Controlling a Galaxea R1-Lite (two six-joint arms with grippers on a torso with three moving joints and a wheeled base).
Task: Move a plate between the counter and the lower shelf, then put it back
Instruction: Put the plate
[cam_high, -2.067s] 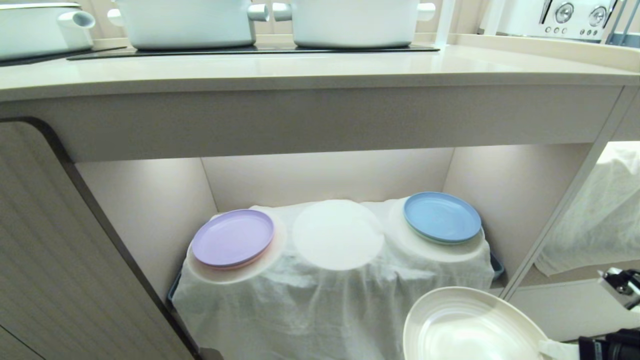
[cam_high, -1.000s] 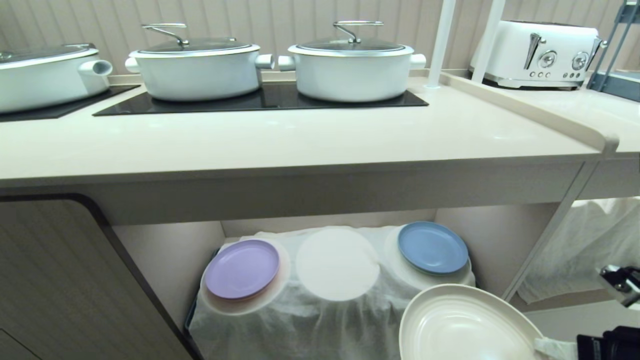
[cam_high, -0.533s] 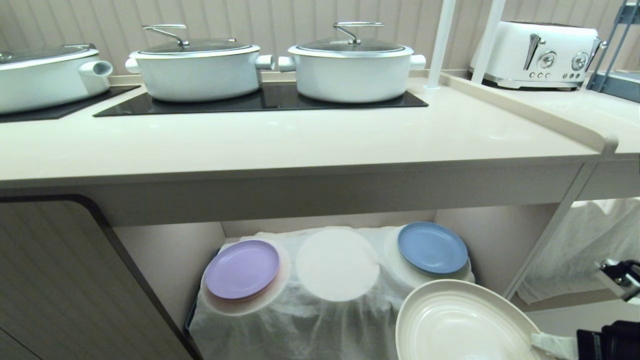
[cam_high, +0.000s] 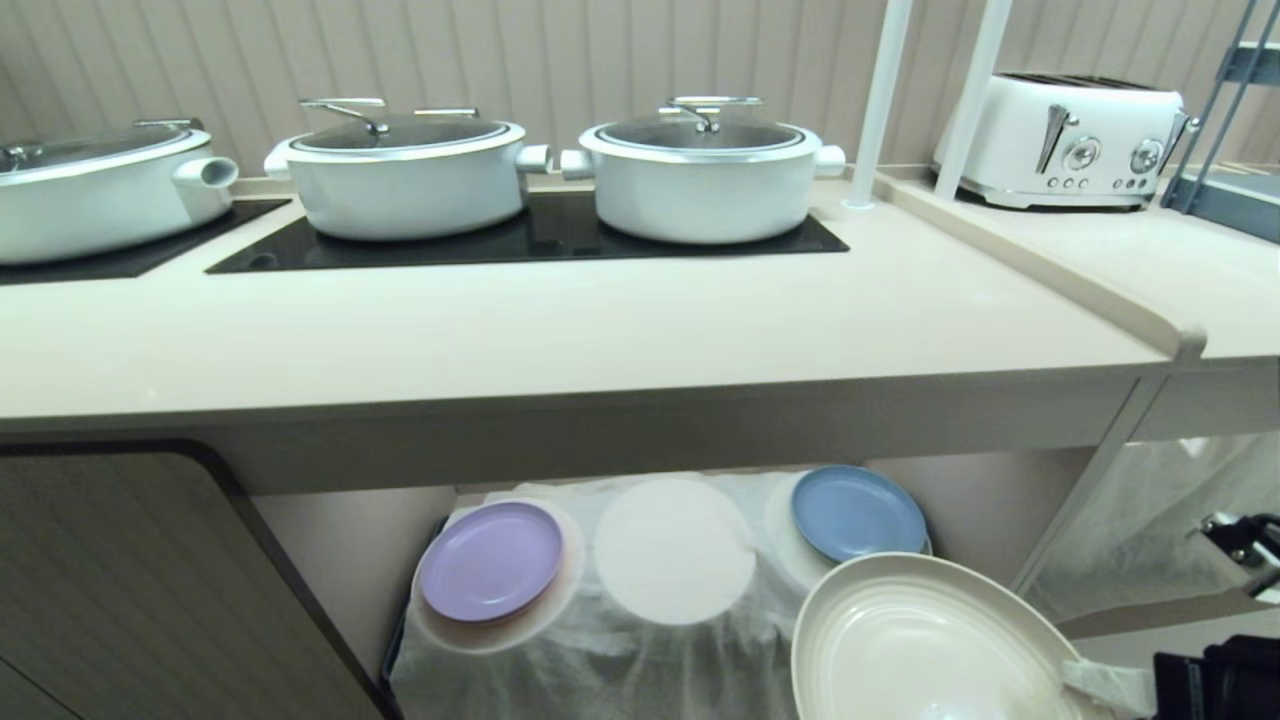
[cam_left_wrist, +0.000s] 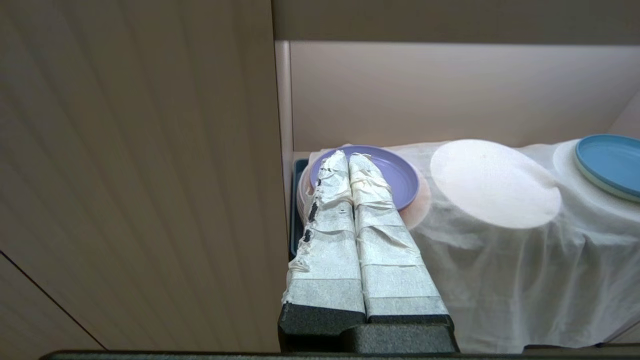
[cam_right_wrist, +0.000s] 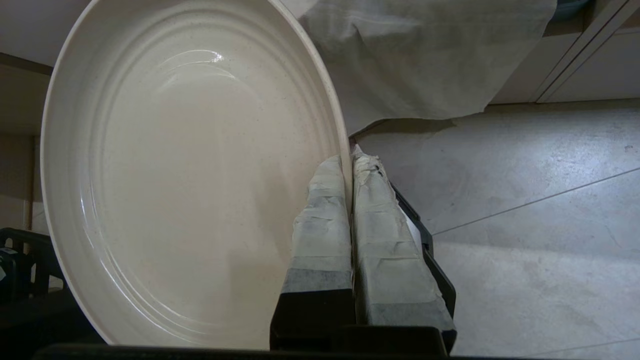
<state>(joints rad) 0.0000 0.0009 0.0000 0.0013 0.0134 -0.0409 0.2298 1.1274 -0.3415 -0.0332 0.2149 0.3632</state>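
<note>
The cream plate (cam_high: 920, 650) hangs tilted in the air in front of the lower shelf (cam_high: 340, 545), below the counter's (cam_high: 600, 310) front edge. My right gripper (cam_high: 1085, 688) is shut on the plate's right rim. In the right wrist view the taped fingers (cam_right_wrist: 322, 200) pinch the rim of the plate (cam_right_wrist: 190, 170), one on each face. On the shelf, the middle hump of the white cloth (cam_high: 672, 550) is bare. My left gripper (cam_left_wrist: 348, 159) is shut on nothing, held still beside the cabinet door, short of the shelf.
A lilac plate (cam_high: 490, 560) lies on the left hump and a light blue plate (cam_high: 858, 512) on the right one. White pots (cam_high: 705, 180) stand on the black glass hob (cam_high: 520, 240). A toaster (cam_high: 1065, 140), white posts (cam_high: 880, 100) and a wooden cabinet door (cam_high: 130, 590) flank the area.
The whole view has risen: counter and shelf sit lower in the picture and more of the worktop shows. The plate stays gripped and now overlaps the blue plate's hump a little more.
</note>
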